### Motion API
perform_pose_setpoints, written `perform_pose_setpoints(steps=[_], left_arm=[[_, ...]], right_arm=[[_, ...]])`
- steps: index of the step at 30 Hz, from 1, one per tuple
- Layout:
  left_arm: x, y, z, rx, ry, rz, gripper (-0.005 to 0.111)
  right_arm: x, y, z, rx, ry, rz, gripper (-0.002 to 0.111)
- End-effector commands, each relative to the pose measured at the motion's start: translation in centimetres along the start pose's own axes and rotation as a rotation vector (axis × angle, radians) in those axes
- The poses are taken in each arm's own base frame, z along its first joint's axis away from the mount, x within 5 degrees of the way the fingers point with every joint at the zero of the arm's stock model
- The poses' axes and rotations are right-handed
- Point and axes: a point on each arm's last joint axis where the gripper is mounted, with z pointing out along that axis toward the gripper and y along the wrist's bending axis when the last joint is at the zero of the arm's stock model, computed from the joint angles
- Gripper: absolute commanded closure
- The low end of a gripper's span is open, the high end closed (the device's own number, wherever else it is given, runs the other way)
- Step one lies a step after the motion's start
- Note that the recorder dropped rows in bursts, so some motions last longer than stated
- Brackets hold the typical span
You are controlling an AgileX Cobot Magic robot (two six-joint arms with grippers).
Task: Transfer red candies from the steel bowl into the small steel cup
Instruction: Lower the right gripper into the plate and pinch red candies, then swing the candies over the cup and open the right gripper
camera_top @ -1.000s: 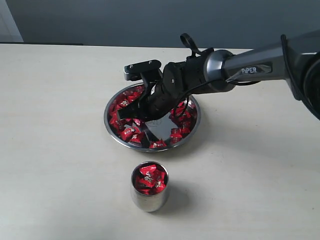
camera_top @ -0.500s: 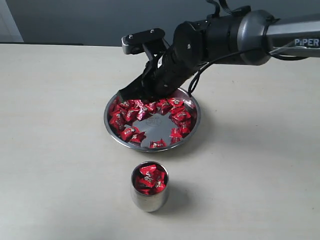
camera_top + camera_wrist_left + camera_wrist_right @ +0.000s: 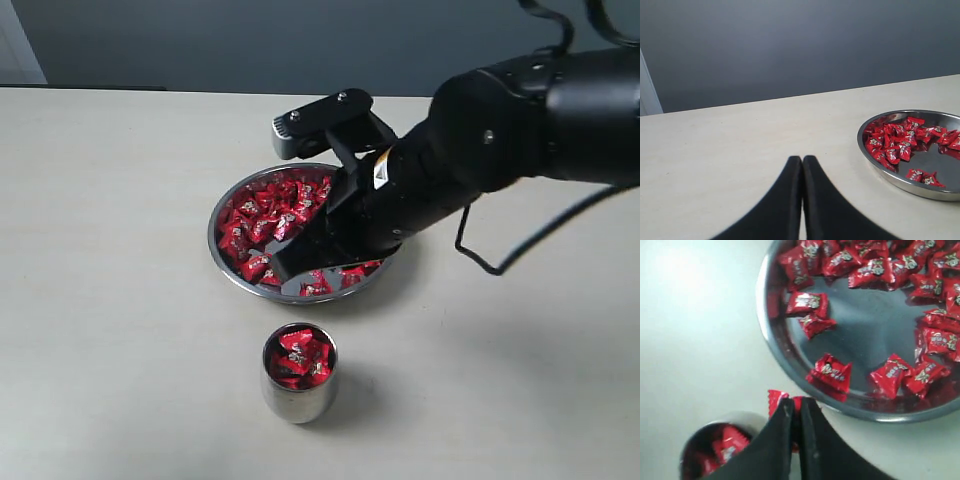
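Fingers of the left gripper [image 3: 802, 162] lay pressed flat together with nothing between them, high over the bare table [image 3: 715, 145] to the left of the steel bowl [image 3: 214, 240]. Inside it, red candies [image 3: 272, 214] ringed the floor, thickest along the far and left sides, with the middle bare steel. Nearer, apart from the rim, stood the small steel cup [image 3: 298, 402], upright and heaped with the same sweets. From the right, the right gripper [image 3: 796, 407] hung above the bowl's near rim, clenched on a single candy [image 3: 774, 399].
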Motion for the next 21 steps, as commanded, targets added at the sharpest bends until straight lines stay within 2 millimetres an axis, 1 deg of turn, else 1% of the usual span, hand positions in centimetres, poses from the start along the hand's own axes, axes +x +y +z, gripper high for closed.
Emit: perform_pose_setpoints(steps=[1,5,9,11,17,20,21], left_arm=[[0.1,0.0,0.0,-0.001,-0.004,-0.002,0.105],[0.1,0.0,0.0,-0.001,-0.004,-0.002,0.105],[0.1,0.0,0.0,-0.001,-0.004,-0.002,0.105],[0.1,0.0,0.0,-0.001,-0.004,-0.002,0.105],[0.1,0.0,0.0,-0.001,-0.004,-0.002,0.105],[0.1,0.0,0.0,-0.001,-0.004,-0.002,0.105],[0.1,0.0,0.0,-0.001,-0.004,-0.002,0.105]], right_arm=[[1.3,1.8,-2.6,-0.047,-0.034,-0.036,0.105],[2.5,3.0,-2.7,-0.085,0.019,-0.059,0.105],[3.2,3.8,-1.8,-0.121,0.050,-0.080,0.105],[3.4,4.3,-1.1,-0.139,0.067,-0.083,0.105],[3.8,4.3,1.4,-0.135,0.115,-0.085,0.105],[3.8,4.2,2.0,-0.128,0.115,-0.083,0.105],[3.8,4.2,2.1,-0.126,0.115,-0.086,0.102]])
